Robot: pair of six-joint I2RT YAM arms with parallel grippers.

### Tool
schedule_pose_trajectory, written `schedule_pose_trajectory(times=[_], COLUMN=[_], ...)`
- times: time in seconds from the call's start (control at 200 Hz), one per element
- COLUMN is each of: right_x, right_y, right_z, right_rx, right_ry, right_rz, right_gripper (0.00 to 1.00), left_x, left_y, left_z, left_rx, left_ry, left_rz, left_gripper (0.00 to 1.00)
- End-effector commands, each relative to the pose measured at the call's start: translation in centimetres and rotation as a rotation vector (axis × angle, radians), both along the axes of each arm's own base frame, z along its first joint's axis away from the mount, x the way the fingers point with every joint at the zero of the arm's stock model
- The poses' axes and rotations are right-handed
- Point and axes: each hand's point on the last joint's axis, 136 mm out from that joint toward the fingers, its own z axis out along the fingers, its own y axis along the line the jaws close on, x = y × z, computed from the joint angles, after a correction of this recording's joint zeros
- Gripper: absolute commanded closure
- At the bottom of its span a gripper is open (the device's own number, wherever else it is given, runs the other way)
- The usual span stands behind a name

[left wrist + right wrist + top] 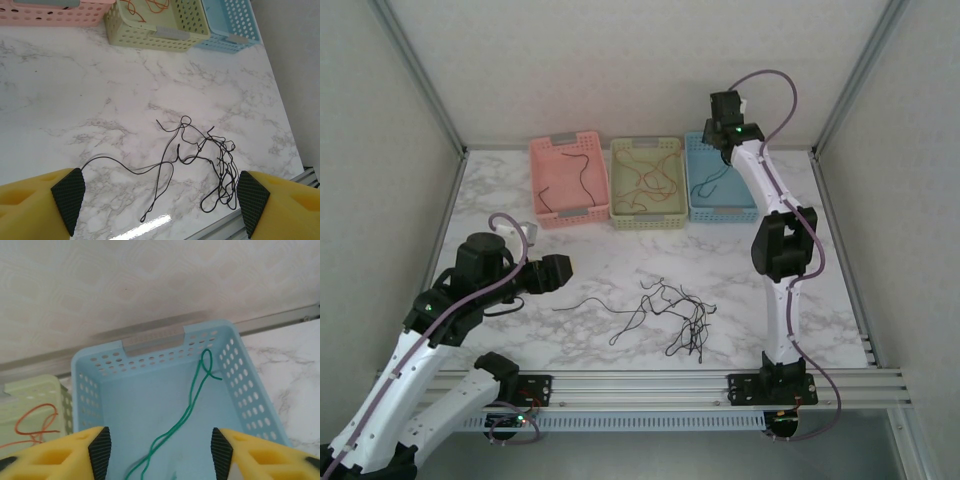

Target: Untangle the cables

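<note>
Black cables (675, 315): tangled heap, near-centre table (570, 250), loose end trailing left. Green cable (192, 405): inside blue basket (240, 385), lying near-to-far. Left gripper (160, 200): jaws apart, empty. Right gripper (160, 450): jaws apart over basket.

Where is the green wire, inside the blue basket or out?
Inside. The green wire lies within the walls of the blue basket.

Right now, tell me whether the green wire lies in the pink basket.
No, the green wire lies in the blue basket.
</note>
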Motion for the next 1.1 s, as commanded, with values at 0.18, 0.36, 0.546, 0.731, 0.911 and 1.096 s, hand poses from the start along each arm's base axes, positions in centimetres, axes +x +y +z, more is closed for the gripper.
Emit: schedule_pose_trajectory(times=[0.18,0.36,0.546,0.731,0.911,1.096], right_x=[-4.3,-11.9,-21.0,-29.2,-34.6,-37.0], right_y=[0.5,2.8,6.5,10.0,14.0,17.0], right_z=[9.7,12.0,7.1,-0.7,-7.1,-11.7], right_rx=[0.093,0.227,0.301,0.348,0.331,0.262], right_ry=[-0.127,-0.137,0.001,0.247,0.464,0.582], right_rz=[0.057,0.173,0.341,0.489,0.611,0.630], right_gripper=[0.33,0.36,0.39,0.43,0.43,0.44], left_x=[-0.1,0.4,0.5,0.4,0.2,0.4], left_y=[0.5,0.2,-0.8,-0.8,-1.5,-1.9], left_z=[-0.6,-3.3,-6.4,-10.1,-13.1,-13.7], left_rx=[-0.008,-0.032,-0.042,0.028,0.132,0.129], left_ry=[0.026,0.128,0.203,0.259,0.291,0.291], left_rz=[0.035,0.085,0.087,0.124,0.114,0.126], left_gripper=[0.17,0.17,0.18,0.19,0.20,0.20])
